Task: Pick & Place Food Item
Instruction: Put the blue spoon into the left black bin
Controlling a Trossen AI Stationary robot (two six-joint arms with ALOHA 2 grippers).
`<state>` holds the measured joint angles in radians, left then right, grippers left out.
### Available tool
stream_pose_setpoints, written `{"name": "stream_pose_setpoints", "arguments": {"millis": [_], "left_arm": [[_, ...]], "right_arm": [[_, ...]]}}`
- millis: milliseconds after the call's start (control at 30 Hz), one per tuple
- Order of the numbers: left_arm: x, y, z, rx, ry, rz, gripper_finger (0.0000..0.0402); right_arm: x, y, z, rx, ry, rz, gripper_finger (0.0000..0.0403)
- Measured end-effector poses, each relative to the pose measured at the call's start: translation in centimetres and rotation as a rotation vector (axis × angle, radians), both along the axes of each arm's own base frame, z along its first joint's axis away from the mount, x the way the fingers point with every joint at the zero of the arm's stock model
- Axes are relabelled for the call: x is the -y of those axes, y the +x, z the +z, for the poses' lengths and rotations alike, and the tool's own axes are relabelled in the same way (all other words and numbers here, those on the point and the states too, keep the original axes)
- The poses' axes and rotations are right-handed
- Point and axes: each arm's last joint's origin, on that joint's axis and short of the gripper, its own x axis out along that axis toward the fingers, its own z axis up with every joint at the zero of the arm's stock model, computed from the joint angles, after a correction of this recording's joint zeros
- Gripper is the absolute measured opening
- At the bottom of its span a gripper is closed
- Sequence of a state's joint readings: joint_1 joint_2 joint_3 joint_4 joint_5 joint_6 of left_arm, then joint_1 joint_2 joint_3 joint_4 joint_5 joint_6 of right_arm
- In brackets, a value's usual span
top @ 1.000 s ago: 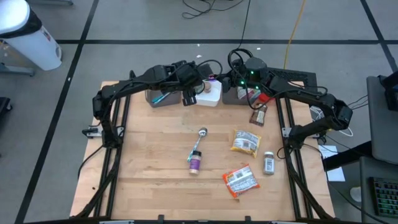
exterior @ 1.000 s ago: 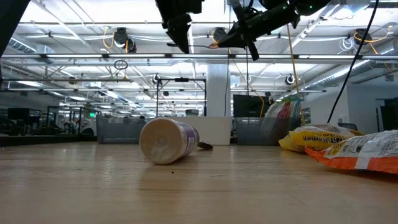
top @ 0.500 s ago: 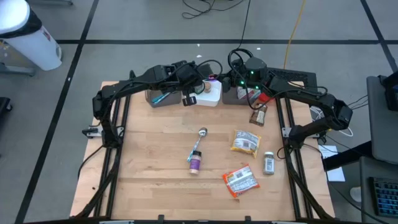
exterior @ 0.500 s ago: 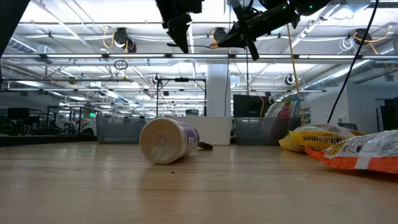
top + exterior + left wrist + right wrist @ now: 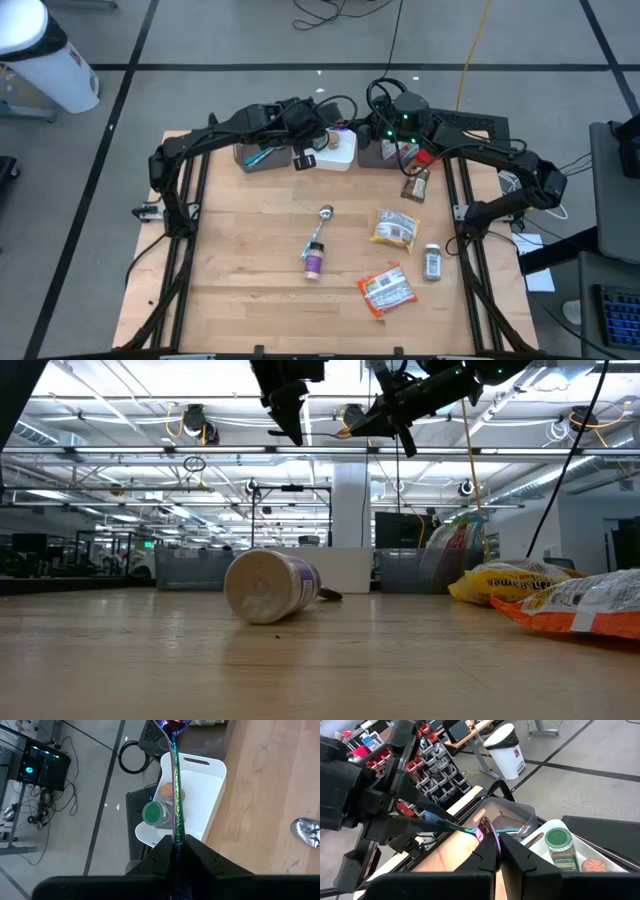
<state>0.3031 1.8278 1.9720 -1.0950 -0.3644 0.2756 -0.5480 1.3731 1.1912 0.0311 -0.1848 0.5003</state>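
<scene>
**Both grippers pinch one shiny spoon**

From above, your arms meet by the white bin [image 5: 338, 152] at the surface's [image 5: 240, 260] far edge.

Your left gripper [image 5: 176, 851] pinches the spoon [image 5: 175, 795] handle over a green-lidded jar [image 5: 155, 814].

Your right gripper [image 5: 494, 845] is pressed on the spoon's other end.
</scene>
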Motion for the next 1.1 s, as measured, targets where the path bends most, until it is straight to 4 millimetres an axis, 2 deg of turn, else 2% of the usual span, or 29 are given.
{"name": "stream_pose_setpoints", "arguments": {"millis": [267,533,700,800,967,1100], "left_arm": [[-0.1,0.0,0.0,0.007,-0.024,-0.007,0.0032],[-0.6,-0.3,-0.1,0.009,-0.064,-0.023,0.0028],[-2.0,-1.4,0.0,0.027,-0.168,0.007,0.0004],[-3.2,-2.7,0.6,0.068,-0.240,0.042,0.0006],[-5.2,-4.5,1.5,0.152,-0.312,0.074,0.0003],[-6.5,-5.6,1.6,0.145,-0.316,0.102,0.0003]], "right_arm": [[-0.1,0.0,0.0,-0.004,-0.014,0.027,0.0007],[0.0,0.0,0.3,0.013,-0.058,0.038,0.0087],[0.5,-0.8,1.4,0.069,-0.093,0.008,0.0143],[0.8,-1.4,1.7,0.076,-0.098,-0.012,0.0166],[1.3,-2.0,1.9,0.076,-0.100,-0.036,0.0185],[1.4,-2.1,1.8,0.062,-0.097,-0.039,0.0186]]}}
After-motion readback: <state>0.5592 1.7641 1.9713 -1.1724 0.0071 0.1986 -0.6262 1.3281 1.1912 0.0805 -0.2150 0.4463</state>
